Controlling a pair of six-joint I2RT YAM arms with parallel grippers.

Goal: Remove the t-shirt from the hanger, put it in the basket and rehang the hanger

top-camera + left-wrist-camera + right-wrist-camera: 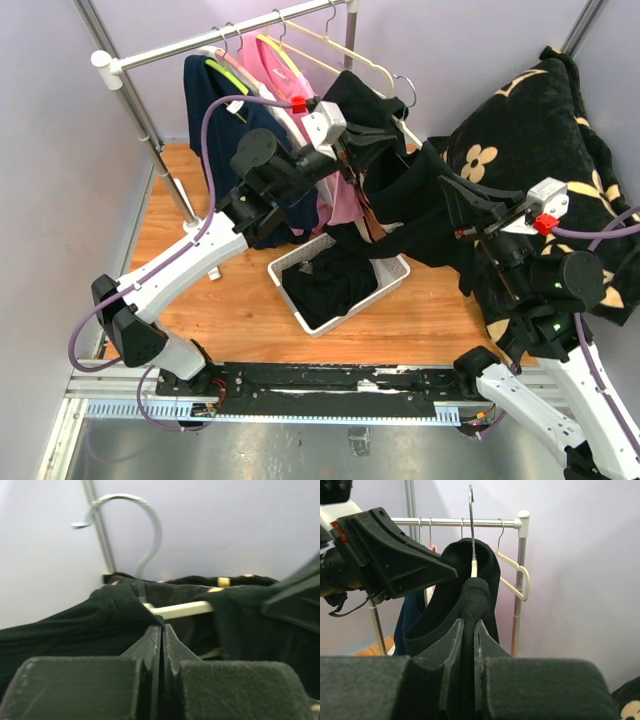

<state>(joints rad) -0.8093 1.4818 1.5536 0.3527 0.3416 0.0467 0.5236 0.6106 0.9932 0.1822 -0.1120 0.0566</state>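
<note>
The left fingers press together on a thin nip of shirt collar (barely any cloth), so a pull may slip free. The right fingers pinch its shoulder over the hanger, off the rail; snagged cloth could twist it loose.

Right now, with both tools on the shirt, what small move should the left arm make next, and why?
Probably draw the left tool outward along the hanger arm: it is shut on the shirt right beside that arm, and the right tool pinches the shirt too, so the fabric should slide off.
</note>
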